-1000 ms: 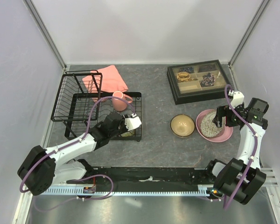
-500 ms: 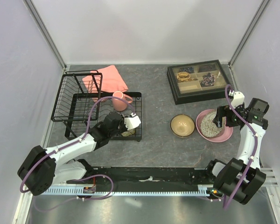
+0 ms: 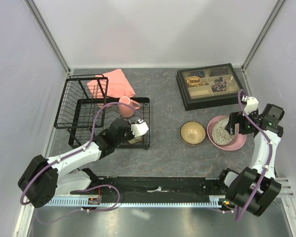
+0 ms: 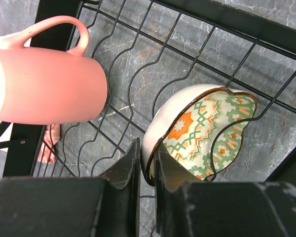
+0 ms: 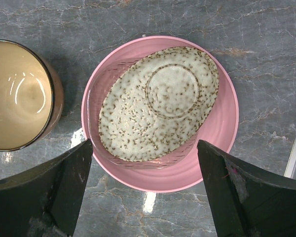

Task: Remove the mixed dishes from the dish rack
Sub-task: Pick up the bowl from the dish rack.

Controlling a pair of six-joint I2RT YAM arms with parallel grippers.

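Observation:
The black wire dish rack [image 3: 74,106] stands at the left. On its flat base stands a pink handled mug [image 3: 126,106] [image 4: 44,84]. Beside it a small bowl [image 3: 133,141] [image 4: 202,128], brown-rimmed with an orange and green pattern inside, leans in the rack wires [image 4: 246,30]. My left gripper [image 3: 136,134] [image 4: 147,155] is shut on that bowl's rim, one finger inside and one outside. My right gripper [image 3: 233,124] [image 5: 144,148] hangs open over the pink plate [image 3: 239,143] [image 5: 222,133]. A cream speckled bowl [image 3: 222,131] [image 5: 158,103] lies upside down on the plate.
A tan bowl with a cream inside [image 3: 193,132] [image 5: 19,94] stands on the table just left of the pink plate. A pink folded cloth [image 3: 116,83] lies behind the rack. A black compartmented tray of trinkets [image 3: 209,85] sits at the back right.
My left gripper's fingers have closed onto the patterned bowl's rim. The right arm has stayed where it was.

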